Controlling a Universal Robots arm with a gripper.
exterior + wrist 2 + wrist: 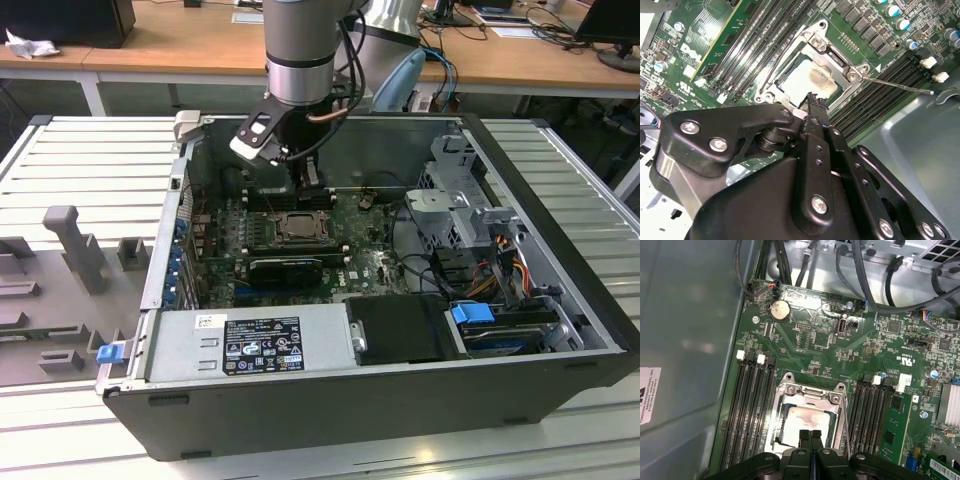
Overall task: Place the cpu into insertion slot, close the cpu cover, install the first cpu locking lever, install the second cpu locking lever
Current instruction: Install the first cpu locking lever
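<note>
- Open computer case (400, 390) sat on the slatted table (90, 160). It held a green motherboard (375, 265) on its floor, a grey power supply (250, 345) along the near wall, and a drive cage (455, 205) with cables to the exterior view's right.
- Arm came in from the far side. The pincer (305, 180) hung low over the insertion slot (276, 230), mid-board.
- In both wrist views the pincer's (810, 434) fingertips (815, 100) were pressed together with nothing between them, right above the socket's edge. Couldn't tell if they touched it.
- The cpu (802, 421) lay flat inside the slot, pale face up with a smudge across it (807, 80).
- The cpu cover (812, 391) was down, framing the chip (832, 47).
- A thin metal lever (895, 85) ran out from one cover corner, across the memory slots (880, 95).
- Black memory slots (747, 405) flanked the socket on both sides. A coin battery (779, 310) sat farther up the board.
</note>
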